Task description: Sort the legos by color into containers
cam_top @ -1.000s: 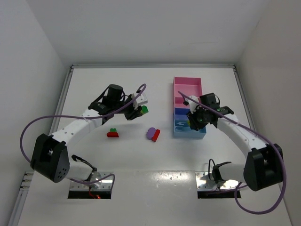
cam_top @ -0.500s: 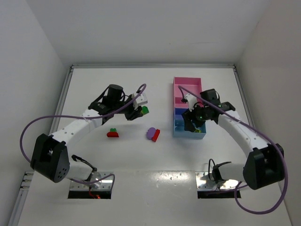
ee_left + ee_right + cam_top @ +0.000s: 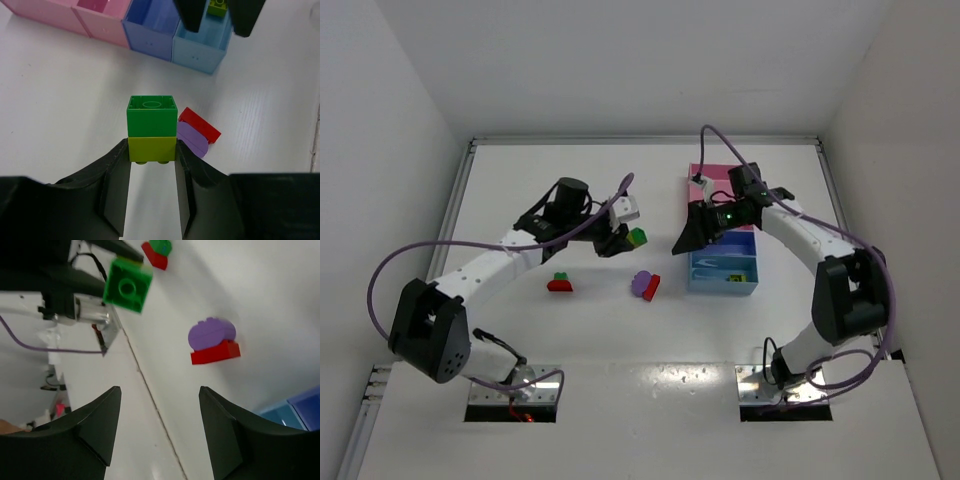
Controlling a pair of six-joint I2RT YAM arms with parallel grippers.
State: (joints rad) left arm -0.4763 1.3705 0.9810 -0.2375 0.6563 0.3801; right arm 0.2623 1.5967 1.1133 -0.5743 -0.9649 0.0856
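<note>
White tabletop and bare walls frame a job we judge barely begun: in the tray at the right, only the near light-blue compartment shows a lego, a yellow-green brick, and the other compartments look empty as far as we can see. Our left jaws are clamped on a green-on-yellow pair held above the tabletop left of the tray, while our right jaws stand apart and empty beside the tray's left wall. Left to sort, we reckon, are that pair, a red-and-green pair and a purple-and-red pair, both lying on the tabletop.
</note>
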